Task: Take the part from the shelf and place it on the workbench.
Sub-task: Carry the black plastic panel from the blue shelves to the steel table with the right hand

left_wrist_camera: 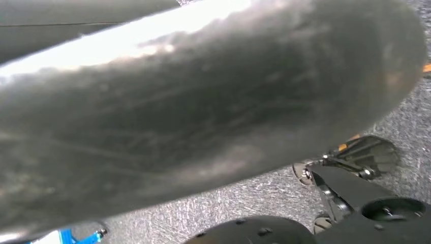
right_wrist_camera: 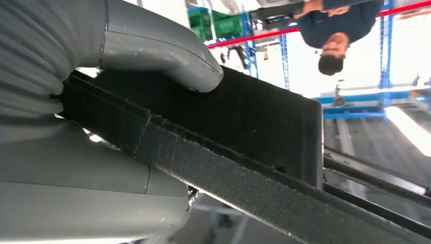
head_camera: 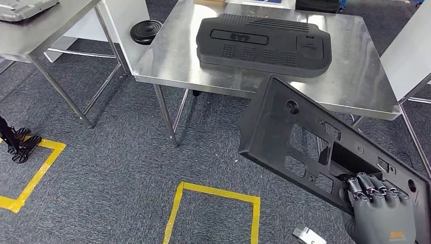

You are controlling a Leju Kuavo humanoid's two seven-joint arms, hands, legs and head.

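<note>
My right hand (head_camera: 378, 206) grips a flat black panel (head_camera: 284, 134) with several cut-outs by its lower right end, fingers curled over the edge. The panel hangs tilted above the carpet, in front of the steel workbench (head_camera: 167, 63), its far corner just reaching the bench's front edge. In the right wrist view the grey thumb (right_wrist_camera: 167, 56) presses on the panel's (right_wrist_camera: 254, 117) face. A thick black moulded cover (head_camera: 264, 46) lies on the workbench. A blurred grey surface (left_wrist_camera: 203, 101) lies close against the left wrist camera; how the left hand's fingers stand cannot be told.
A second steel table (head_camera: 45, 30) stands at the left with a grey tray (head_camera: 23, 7). A black disc (head_camera: 146, 30) lies between the tables. Yellow tape squares (head_camera: 213, 195) mark the carpet, a black stand (head_camera: 15, 145) sits at the left. A person (right_wrist_camera: 338, 30) shows in the right wrist view.
</note>
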